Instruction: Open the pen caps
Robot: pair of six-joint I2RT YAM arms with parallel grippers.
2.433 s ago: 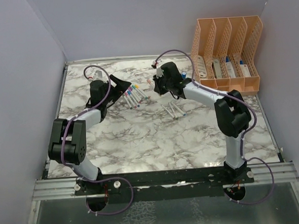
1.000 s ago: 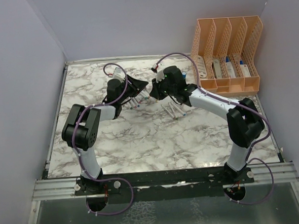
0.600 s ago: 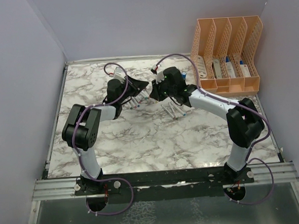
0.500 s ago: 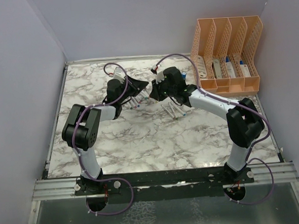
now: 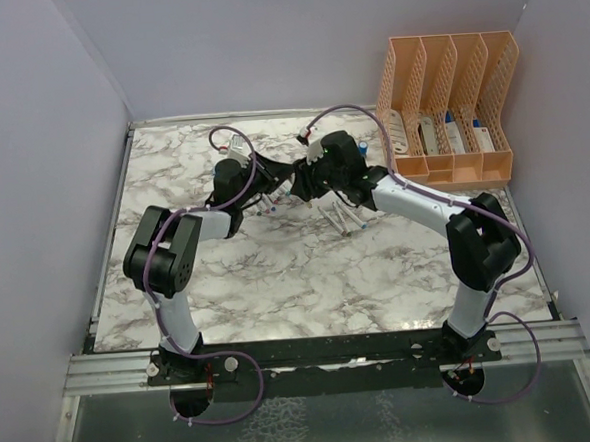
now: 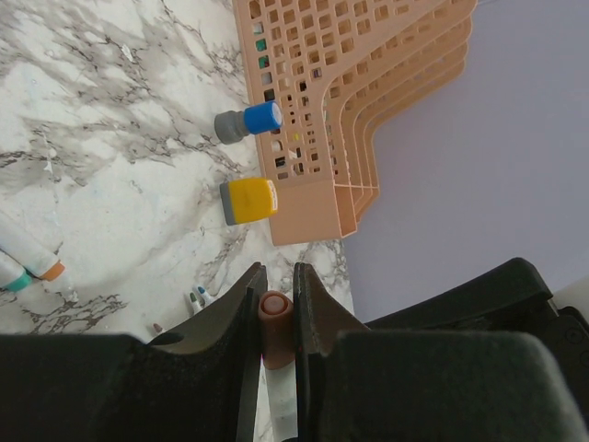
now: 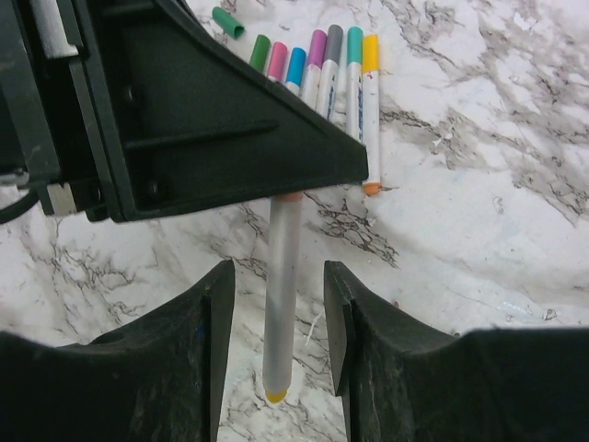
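Your left gripper [image 6: 275, 278] is pinched narrow on the brown pen cap [image 6: 274, 318], low in the centre of the left wrist view. The white pen barrel [image 7: 281, 308] hangs out from it. Your right gripper [image 7: 278, 274] stands part-open astride that barrel, both fingers clear of it. In the overhead view the two grippers meet at the upper centre of the marble table [image 5: 308, 270]. A row of capped markers [image 7: 317, 64] lies along the top of the right wrist view, with a loose green cap [image 7: 228, 21] near them. The peach file rack [image 5: 446, 107] stands at the upper right.
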